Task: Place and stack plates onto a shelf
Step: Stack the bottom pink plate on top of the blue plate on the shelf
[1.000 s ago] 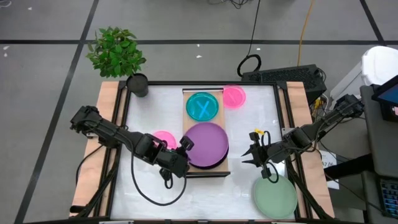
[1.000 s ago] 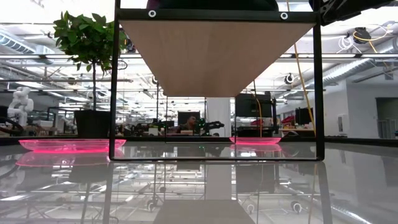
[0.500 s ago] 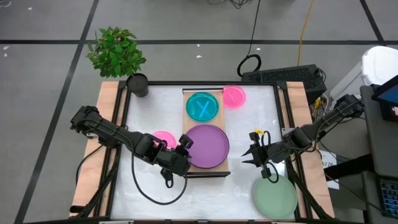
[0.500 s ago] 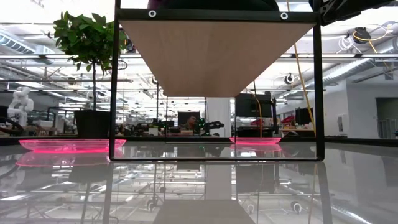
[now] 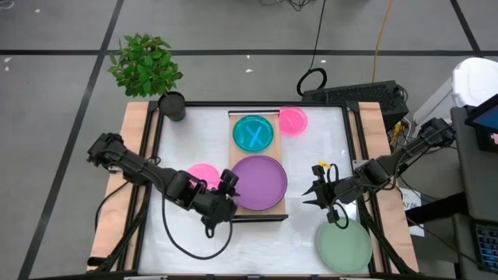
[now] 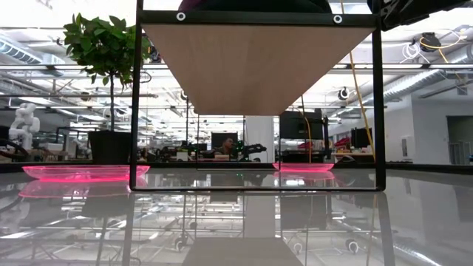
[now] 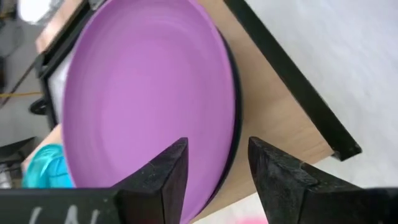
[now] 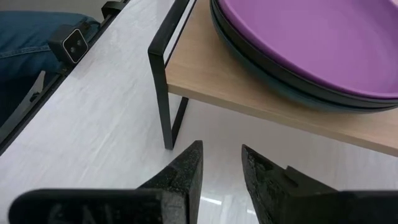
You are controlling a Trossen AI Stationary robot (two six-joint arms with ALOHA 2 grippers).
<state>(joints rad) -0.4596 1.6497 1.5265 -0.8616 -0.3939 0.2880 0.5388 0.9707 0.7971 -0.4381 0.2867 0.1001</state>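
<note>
The shelf [image 5: 236,159], a light-wood board on a black frame, stands mid-table. On its near half a purple plate [image 5: 261,181] lies on top of dark plates [image 8: 280,78]. A cyan plate [image 5: 253,132] lies on the far half. My left gripper [image 7: 217,149] is open at the purple plate's left rim, one finger over the plate and one outside it, not touching. My right gripper [image 5: 314,194] hangs right of the shelf with a small gap between its fingers and nothing in it.
One pink plate [image 5: 204,174] lies on the table left of the shelf, another [image 5: 293,120] at the far right of it. A sage-green plate [image 5: 343,243] lies near the front right corner. A potted plant [image 5: 145,64] stands at the far left corner.
My left gripper has opened and let go of the purple plate. The purple plate has settled flat and centred on the dark plates, which showed past its rim before.
</note>
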